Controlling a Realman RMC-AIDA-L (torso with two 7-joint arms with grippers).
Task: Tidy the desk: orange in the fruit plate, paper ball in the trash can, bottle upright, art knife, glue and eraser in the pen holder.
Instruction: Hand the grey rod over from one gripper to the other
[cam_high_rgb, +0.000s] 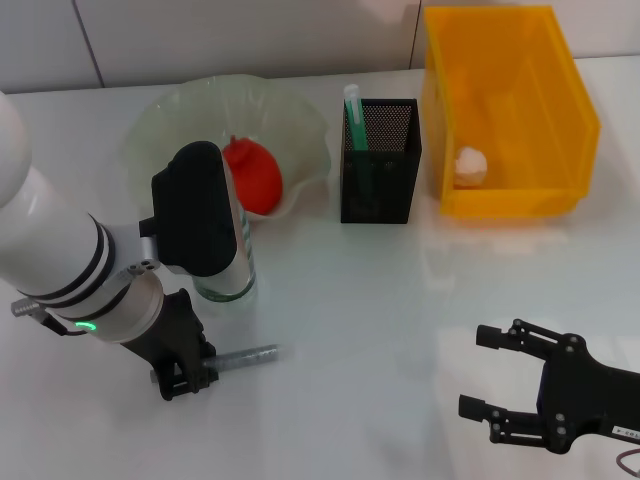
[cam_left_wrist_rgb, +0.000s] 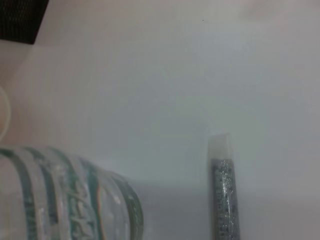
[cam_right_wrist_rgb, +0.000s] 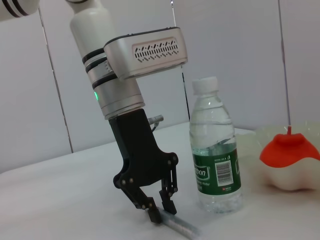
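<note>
My left gripper is down at the table at the front left, shut on one end of a thin silver glitter glue stick that lies flat; the right wrist view shows its fingers pinching the stick. The clear water bottle stands upright just behind that arm. The orange rests in the translucent fruit plate. The paper ball lies in the yellow trash can. A green tool stands in the black mesh pen holder. My right gripper hovers open at the front right. The eraser is out of view.
Fruit plate, pen holder and trash can line the back of the white table. The bottle stands a hand's width from the left fingers. In the left wrist view the bottle and the glue stick lie side by side.
</note>
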